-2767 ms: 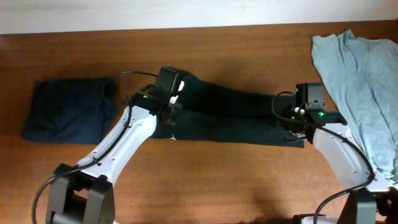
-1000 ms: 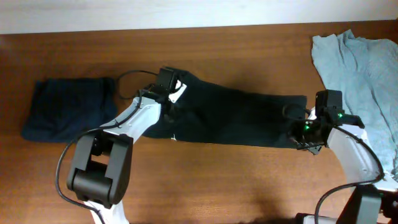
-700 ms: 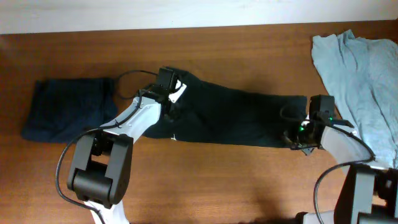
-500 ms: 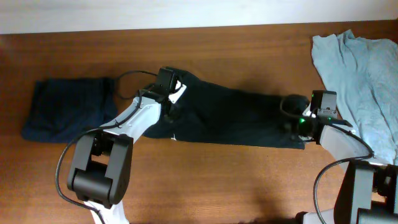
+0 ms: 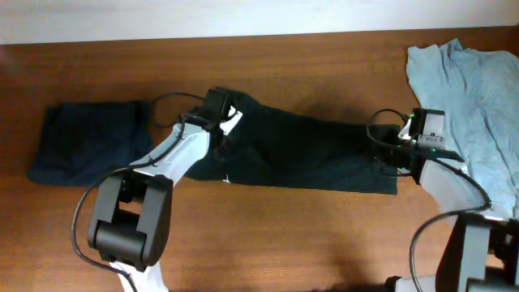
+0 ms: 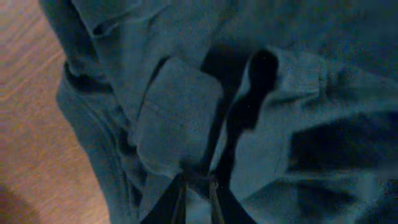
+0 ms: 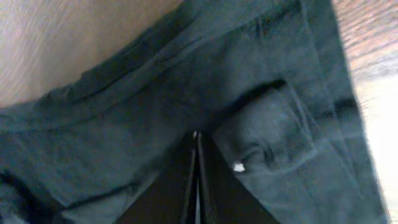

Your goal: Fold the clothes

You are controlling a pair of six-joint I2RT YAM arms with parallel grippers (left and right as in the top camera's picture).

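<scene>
In plain view over T-shirt (image 5: 308, 154): tips of left fingers (image 6: 169, 206), right fingers (image 7: 177, 186)

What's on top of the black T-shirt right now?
Only the grippers: left gripper near its left end, right gripper at its right end, neither pinching the T-shirt. Fabric beneath them is hidden.

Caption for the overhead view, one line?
The left claw and right claw are over opposite ends of the dark T-shirt, lying between a folded navy garment and a light-blue garment.
</scene>
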